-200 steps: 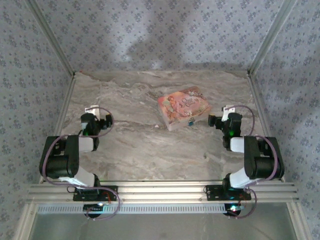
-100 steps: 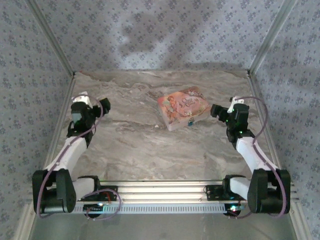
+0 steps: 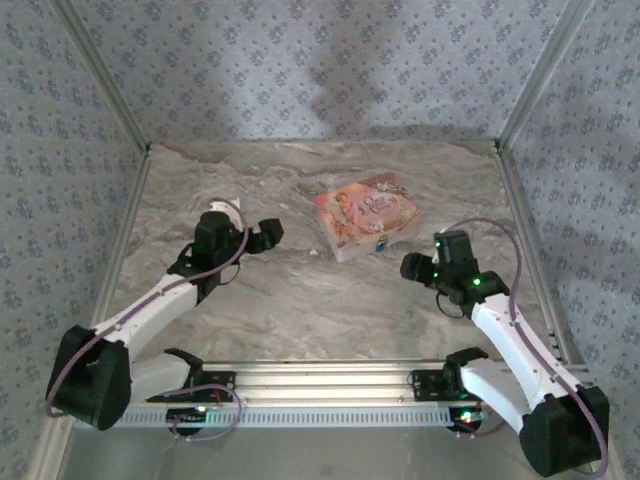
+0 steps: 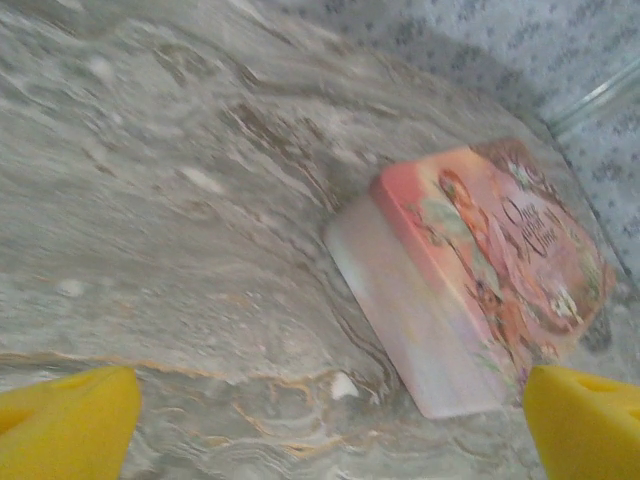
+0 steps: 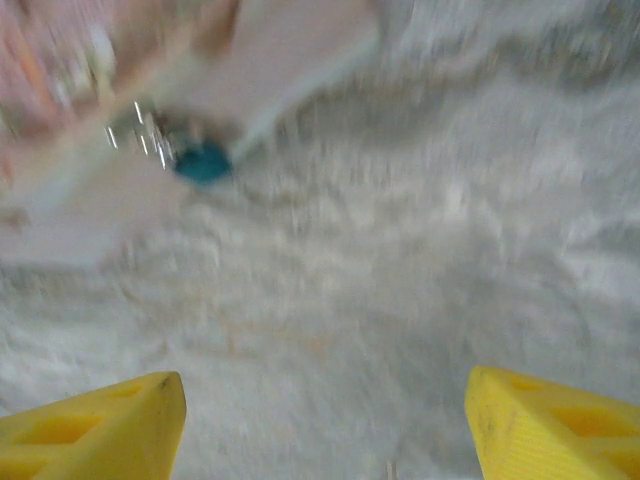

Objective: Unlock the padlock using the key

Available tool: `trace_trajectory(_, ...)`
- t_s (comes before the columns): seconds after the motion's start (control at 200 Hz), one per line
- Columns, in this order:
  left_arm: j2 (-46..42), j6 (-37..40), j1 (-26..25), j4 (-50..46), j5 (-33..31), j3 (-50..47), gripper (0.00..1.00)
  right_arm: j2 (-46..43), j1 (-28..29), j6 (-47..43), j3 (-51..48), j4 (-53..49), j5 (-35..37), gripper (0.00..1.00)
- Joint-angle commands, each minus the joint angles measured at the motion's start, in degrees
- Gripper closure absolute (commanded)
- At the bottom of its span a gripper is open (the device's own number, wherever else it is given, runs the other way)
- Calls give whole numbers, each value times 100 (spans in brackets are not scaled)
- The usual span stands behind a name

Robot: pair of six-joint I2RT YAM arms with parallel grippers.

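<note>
While both arms reach out over the counter, your left end effector hangs released, its yellow fingers spread wide with bare stone between them. Ahead of it, toward its right finger, the pink picture-printed box lies flat on the counter with one corner pointing back at the end effector. A small pale fleck sits on the stone just beside that corner, too small to name.

Your right end effector is also released, fingers apart and grasping nothing. Ahead of it and off to its left, well apart from the fingertips, sits the padlock. Its tiny blue body rests against the box's pale side wall, with silvery glints just beside it. Blur hides whether those glints are shackle or key. From above, you see the padlock on the side of the box that faces the right end effector.
</note>
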Motion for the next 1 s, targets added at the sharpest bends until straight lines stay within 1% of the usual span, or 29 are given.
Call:
trace_trajectory(0.0,317,-128,-198,297,31,341,2,96,372,362,-171,-1054,308,27)
trace_trajectory(0.14,608,-131,-324,345,80,489,2,287,623,383,-391,-1163,362,34)
trace_trajectory(0.29,710,-148,-367,365,72,520,2,620,814,461,-545,-901,199,46)
trace_trajectory(0.41,715,-157,-368,372,61,516,2,963,941,445,-523,-721,219,55)
trace_trajectory(0.62,702,-166,-371,324,50,512,2,1332,1055,421,-469,-460,376,65)
trace_trajectory(0.74,685,-167,-366,310,34,503,2,1482,1093,417,-448,-368,407,69)
trace_trajectory(0.994,685,-174,-368,292,40,511,2,1601,1122,411,-415,-320,460,78)
